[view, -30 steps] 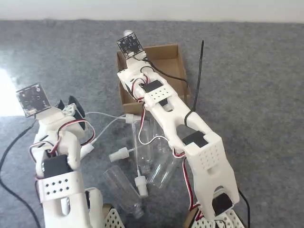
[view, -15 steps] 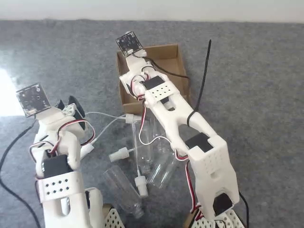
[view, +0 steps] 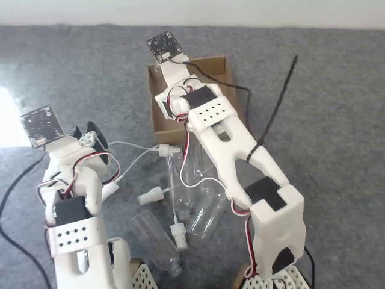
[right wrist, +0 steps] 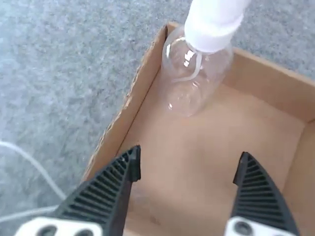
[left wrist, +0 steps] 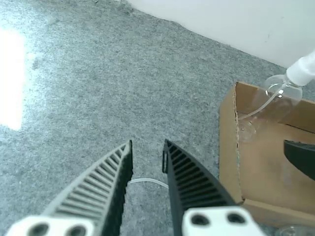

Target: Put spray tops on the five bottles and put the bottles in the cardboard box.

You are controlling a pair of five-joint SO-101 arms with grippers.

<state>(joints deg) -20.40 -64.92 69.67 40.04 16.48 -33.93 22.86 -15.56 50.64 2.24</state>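
Note:
The cardboard box (view: 218,72) lies on the grey carpet at the back. In it a clear bottle (right wrist: 194,81) with a white spray top (right wrist: 214,19) leans in a corner; the left wrist view has this bottle (left wrist: 275,98) too. My right gripper (right wrist: 189,157) hangs open above the box floor, short of that bottle, with nothing between its fingers. My left gripper (left wrist: 147,150) is open a little over the carpet to the left of the box, holding nothing. Several clear bottles (view: 180,180) and loose spray tops (view: 150,195) lie between the arms.
A thin white tube (left wrist: 147,182) from a spray top lies on the carpet just beyond my left fingertips. A black cable (view: 274,114) sticks up from the right arm. A pale wall edge runs behind the box. Bare carpet stretches to the far left and right.
The right arm's wrist has shifted a little farther back over the box and its forearm has swung to the right. The left arm and the floor bottles have not moved.

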